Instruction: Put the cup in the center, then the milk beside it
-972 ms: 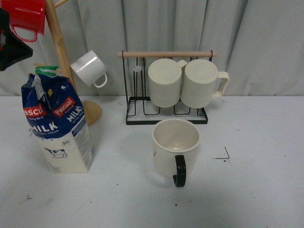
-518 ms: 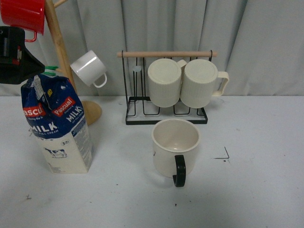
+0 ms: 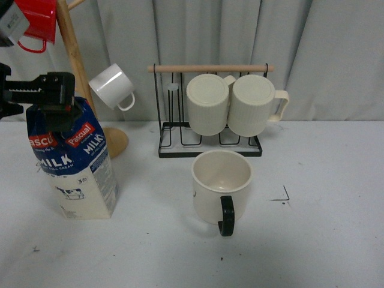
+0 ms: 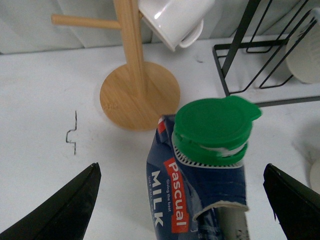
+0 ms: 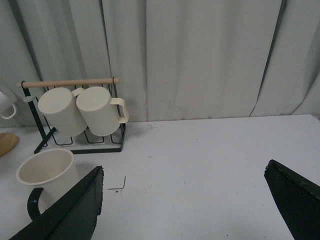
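The cup (image 3: 221, 185), a wide cream mug with a black handle facing the front, stands upright in the middle of the white table, just in front of the rack. It also shows in the right wrist view as the cup (image 5: 46, 172). The milk (image 3: 75, 167) stands upright at the left. My left gripper (image 3: 55, 107) hangs open at the carton's top. In the left wrist view the milk's green cap (image 4: 214, 125) lies between the fingers of the left gripper (image 4: 184, 210), which do not touch the carton. My right gripper (image 5: 182, 202) is open over bare table, right of the cup.
A wooden mug tree (image 3: 75, 66) behind the milk carries a white mug (image 3: 113, 86) and a red mug (image 3: 36, 18). A black wire rack (image 3: 210, 68) behind the cup holds two ribbed cream mugs (image 3: 208, 103). A black corner mark (image 3: 282, 197) lies right of the cup.
My left gripper has come in from the upper left and down over the milk's top, covering the green cap in the front view. Cup and milk have not moved.
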